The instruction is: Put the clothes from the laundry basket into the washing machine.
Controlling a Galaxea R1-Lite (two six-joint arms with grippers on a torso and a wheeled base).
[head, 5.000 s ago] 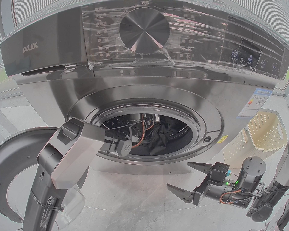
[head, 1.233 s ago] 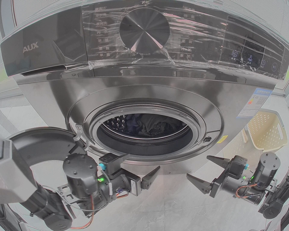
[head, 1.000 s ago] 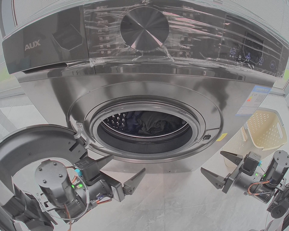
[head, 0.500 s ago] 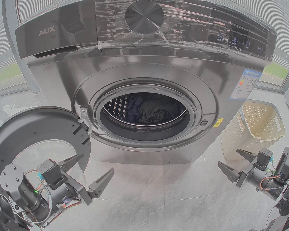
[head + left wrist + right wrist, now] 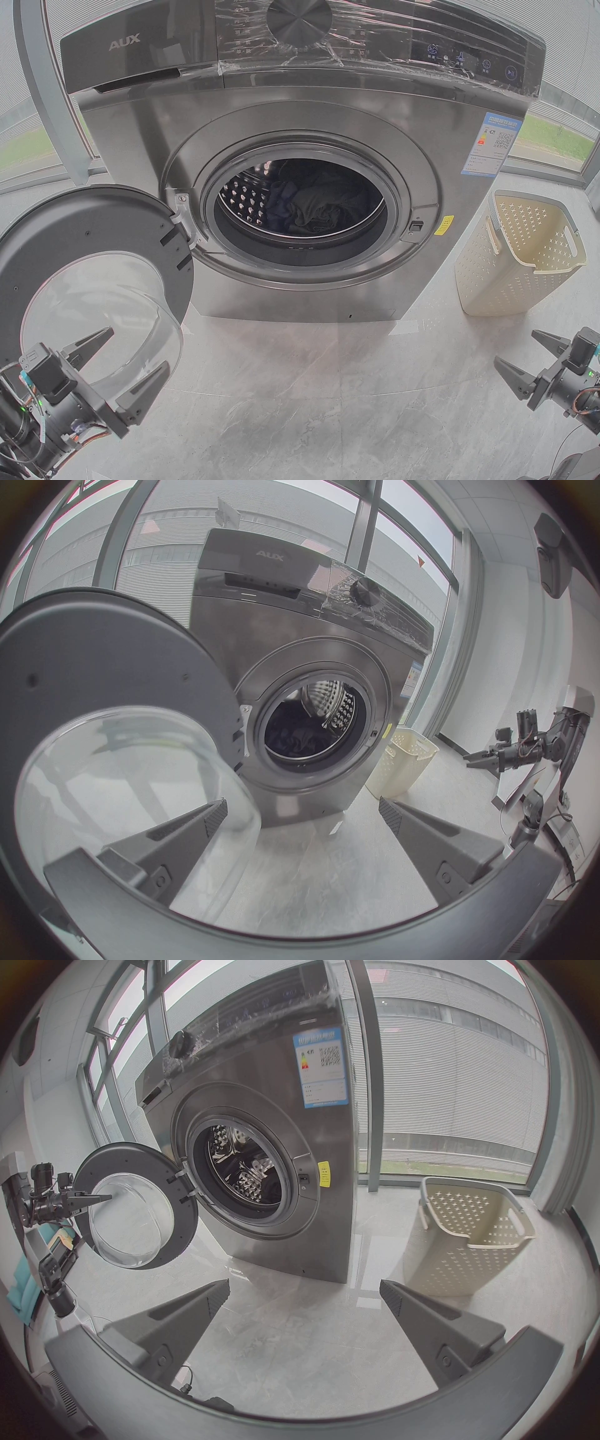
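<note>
Dark clothes (image 5: 312, 203) lay bunched in the washing machine (image 5: 137, 144) drum, laundry basket (image 5: 494, 275) at right looked empty, left end effector (image 5: 138, 347) and right end effector (image 5: 515, 347) both released, holding nothing; cloth likely soft, light, limp, best pinched at a raised fold.

A logo (image 5: 124, 42) sits on the drawer panel (image 5: 169, 37) of the washing machine (image 5: 312, 115) — energy label (image 5: 492, 144) and yellow sticker (image 5: 444, 225) on its front, print too small to read.
</note>
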